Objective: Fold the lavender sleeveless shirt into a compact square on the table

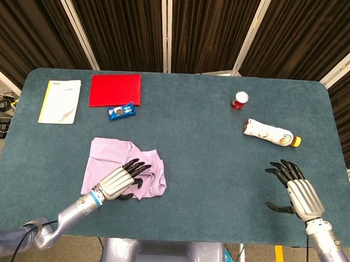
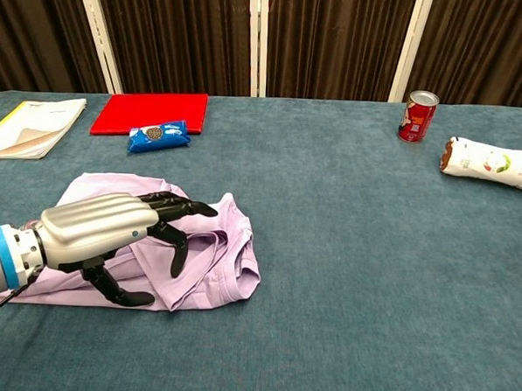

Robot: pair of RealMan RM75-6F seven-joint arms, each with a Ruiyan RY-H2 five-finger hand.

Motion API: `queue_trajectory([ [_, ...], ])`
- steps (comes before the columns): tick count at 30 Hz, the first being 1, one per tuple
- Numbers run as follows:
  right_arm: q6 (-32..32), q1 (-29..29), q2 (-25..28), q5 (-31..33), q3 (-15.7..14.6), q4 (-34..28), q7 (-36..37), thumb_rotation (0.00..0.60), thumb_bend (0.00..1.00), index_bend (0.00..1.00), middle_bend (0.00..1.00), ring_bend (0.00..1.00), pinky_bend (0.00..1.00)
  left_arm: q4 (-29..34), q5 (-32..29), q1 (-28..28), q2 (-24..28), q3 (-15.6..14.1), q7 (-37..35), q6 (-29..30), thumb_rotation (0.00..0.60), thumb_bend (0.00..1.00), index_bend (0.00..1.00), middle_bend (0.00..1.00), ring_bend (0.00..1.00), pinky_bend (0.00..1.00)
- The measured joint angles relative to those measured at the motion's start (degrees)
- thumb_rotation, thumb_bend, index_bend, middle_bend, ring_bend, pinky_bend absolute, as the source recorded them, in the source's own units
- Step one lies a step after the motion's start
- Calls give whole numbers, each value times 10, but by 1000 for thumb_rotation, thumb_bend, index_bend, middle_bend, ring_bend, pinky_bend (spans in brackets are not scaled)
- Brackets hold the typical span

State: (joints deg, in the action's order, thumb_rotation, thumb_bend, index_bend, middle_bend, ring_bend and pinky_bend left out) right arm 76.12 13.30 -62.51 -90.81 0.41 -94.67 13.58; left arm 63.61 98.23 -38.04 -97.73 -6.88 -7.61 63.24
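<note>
Left hand [image 1: 120, 182], fingers spread and empty, low over near edge of folded lavender shirt [image 1: 108, 157], cloth lying just beyond and under fingertips; right hand [image 1: 295, 190], open and idle, well right of shirt.

This looks like a robot test room, not a home. One big counter [image 1: 209, 126] with a soft blue-green top stands alone. Behind it hang dark brown curtains [image 1: 127, 26] held between white posts [image 1: 166, 30], like screens put up to close off the space. Black cables [image 1: 0, 105] lie on the gray floor at the side. On the counter sit a few mixed things: a red can [image 2: 418, 115], a snack pack [image 2: 159, 136] and a booklet [image 1: 60, 101].
</note>
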Motion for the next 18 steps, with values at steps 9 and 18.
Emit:
queue_trajectory([
  [9,2,-1,2,-2,-1,-1,2,600,9,263,136,0,0,-2,0,-2,-8,4,2,2,600,436,522,0,0,0],
  [18,3,-1,3,-4,-1,-3,1,600,9,263,137,0,0,14,-12,0,-12,10,-15,-3,600,524,619,0,0,0],
])
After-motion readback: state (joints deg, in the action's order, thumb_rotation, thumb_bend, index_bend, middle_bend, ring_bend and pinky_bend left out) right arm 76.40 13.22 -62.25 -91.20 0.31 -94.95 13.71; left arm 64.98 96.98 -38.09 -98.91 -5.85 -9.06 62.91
